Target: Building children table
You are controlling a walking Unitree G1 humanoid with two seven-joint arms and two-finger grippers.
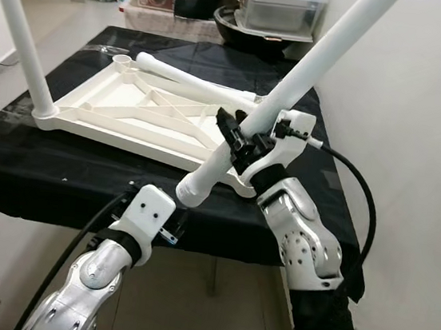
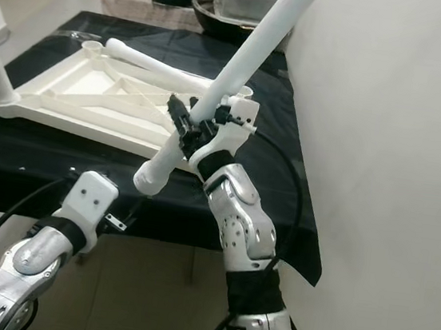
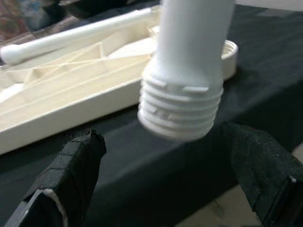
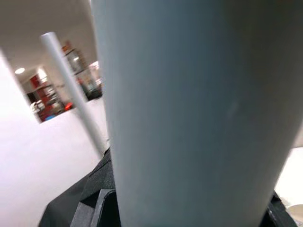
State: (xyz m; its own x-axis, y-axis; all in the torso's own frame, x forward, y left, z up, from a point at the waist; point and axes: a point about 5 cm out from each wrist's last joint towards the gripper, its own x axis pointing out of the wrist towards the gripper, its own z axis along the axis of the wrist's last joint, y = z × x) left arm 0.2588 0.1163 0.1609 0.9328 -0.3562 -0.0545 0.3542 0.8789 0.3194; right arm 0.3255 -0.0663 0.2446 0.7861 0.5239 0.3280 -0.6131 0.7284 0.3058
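Black-fingered left gripper (image 3: pixel 161 189) is held wide apart below the threaded end of a long white plastic table leg (image 1: pixel 290 89). This tilted leg is clamped by the right gripper (image 1: pixel 241 142) over the near corner of an upturned white plastic tabletop (image 1: pixel 130 114), which lies on a black-draped table (image 1: pixel 59 169) with another white leg (image 1: pixel 16 23) upright at its left corner.

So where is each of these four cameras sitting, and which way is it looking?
Left eye, on the head: looks forward and down at the upturned tabletop on black cloth; both silver arms show.
Right eye: beside it, same scene.
Left wrist: looks along the open left gripper at the threaded end of the white leg.
Right wrist: pressed against the white leg the right gripper holds.
Shared: both wrist views show that leg; the eyes too.
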